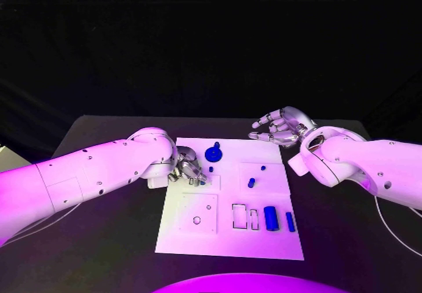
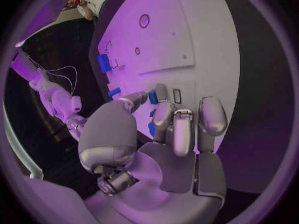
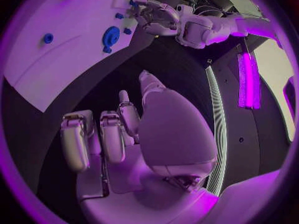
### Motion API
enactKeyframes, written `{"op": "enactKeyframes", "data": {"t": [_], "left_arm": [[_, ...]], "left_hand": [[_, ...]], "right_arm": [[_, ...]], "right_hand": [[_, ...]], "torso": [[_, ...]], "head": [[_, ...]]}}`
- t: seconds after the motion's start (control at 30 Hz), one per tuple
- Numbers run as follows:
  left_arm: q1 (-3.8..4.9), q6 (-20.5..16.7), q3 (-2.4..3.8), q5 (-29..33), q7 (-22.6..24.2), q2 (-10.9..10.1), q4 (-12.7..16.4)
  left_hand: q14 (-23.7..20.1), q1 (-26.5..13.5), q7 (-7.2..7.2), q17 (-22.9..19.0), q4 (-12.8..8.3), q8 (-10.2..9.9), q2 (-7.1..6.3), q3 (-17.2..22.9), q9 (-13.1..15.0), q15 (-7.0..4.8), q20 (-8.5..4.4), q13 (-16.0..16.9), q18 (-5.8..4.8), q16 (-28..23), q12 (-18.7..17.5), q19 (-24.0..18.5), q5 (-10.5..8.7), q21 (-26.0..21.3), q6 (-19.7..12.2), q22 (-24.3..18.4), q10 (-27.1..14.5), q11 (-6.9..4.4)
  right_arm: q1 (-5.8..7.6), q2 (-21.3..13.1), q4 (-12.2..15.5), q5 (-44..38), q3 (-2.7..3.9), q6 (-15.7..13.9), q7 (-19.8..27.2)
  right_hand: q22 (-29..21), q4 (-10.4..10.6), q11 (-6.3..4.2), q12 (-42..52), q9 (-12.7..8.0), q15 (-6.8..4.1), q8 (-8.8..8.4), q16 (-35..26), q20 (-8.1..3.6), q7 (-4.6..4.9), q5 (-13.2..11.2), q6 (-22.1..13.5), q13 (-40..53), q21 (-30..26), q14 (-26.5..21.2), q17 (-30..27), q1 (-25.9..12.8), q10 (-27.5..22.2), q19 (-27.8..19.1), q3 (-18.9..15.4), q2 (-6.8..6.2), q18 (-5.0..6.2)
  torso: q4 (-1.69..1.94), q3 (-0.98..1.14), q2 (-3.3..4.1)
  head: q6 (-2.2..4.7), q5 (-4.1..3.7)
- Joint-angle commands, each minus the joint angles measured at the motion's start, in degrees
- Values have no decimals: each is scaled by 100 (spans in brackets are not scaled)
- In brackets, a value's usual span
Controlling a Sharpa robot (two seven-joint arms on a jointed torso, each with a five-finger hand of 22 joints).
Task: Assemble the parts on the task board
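Note:
The white task board [image 1: 228, 241] lies mid-table. My left hand [image 1: 187, 168] hovers over its left side and pinches a small blue part [image 2: 153, 97] between thumb and a finger, just above the board [image 2: 187, 35]. A round blue gear-like part [image 1: 214, 152] stands at the board's far end, also visible as the gear [image 3: 111, 36]. A small blue peg [image 1: 252, 182] sits mid-board. A blue cylinder [image 1: 271, 218] and a thin blue bar [image 1: 290, 221] lie at the near right. My right hand [image 1: 282, 127] hangs open beyond the board's far right corner, holding nothing.
Empty cut-outs [image 1: 239, 216] lie beside the cylinder, and a square recessed plate [image 1: 199, 213] takes up the board's near left. Black table [image 1: 105, 244] surrounds the board. My left forearm [image 1: 88, 177] crosses the table on the left.

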Motion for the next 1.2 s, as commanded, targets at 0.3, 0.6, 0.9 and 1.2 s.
{"op": "enactKeyframes", "data": {"t": [0.3,0.6,0.9,1.2], "left_arm": [[3,-434,119,257,48,-98,102],[18,-373,262,377,36,-265,225],[172,-375,383,426,48,-489,295],[276,-678,421,520,133,-485,33]], "left_hand": [[381,195,142,725,229,-139,-117,-324,-36,6,6,-677,-11,-178,-562,-194,-12,-222,-270,-331,-433,87],[382,274,153,725,267,-143,-111,-371,-34,18,20,-726,-6,-181,-599,-208,-10,-240,-295,-349,-466,98],[271,753,312,401,380,-358,-8,-494,-116,129,117,-1612,76,-347,-1285,-502,34,-514,-637,-774,-1032,236],[-24,914,548,-321,421,-722,15,-728,-296,316,283,-2484,232,-737,-1973,-1025,46,-1042,-1022,-1558,-1659,447]], "right_arm": [[-12,2,-15,-51,1,-17,44],[-16,-8,-25,-51,1,-21,47],[-18,-23,-32,-51,0,-27,48],[-18,-26,-42,-51,0,-27,49]], "right_hand": [[1438,-8,-9,4,-7,-15,20,-24,-3,-7,-37,-47,148,-55,564,1392,-41,-26,538,-40,9,-3],[1438,-8,-9,4,-7,-15,20,-24,-3,-7,-37,-47,148,-55,564,1392,-41,-26,538,-40,9,-3],[1432,-10,-8,-3,-10,-14,19,-27,-3,-7,-39,-52,141,-68,562,1387,-50,-33,533,-49,11,0],[1431,-13,-8,-5,-11,-14,20,-27,-3,-7,-37,-53,139,-70,562,1387,-50,-34,532,-51,16,0]], "torso": [[-5,7,-7],[6,11,-6],[12,15,-8],[0,2,13]], "head": [[44,-9],[67,-10],[88,0],[126,10]]}}
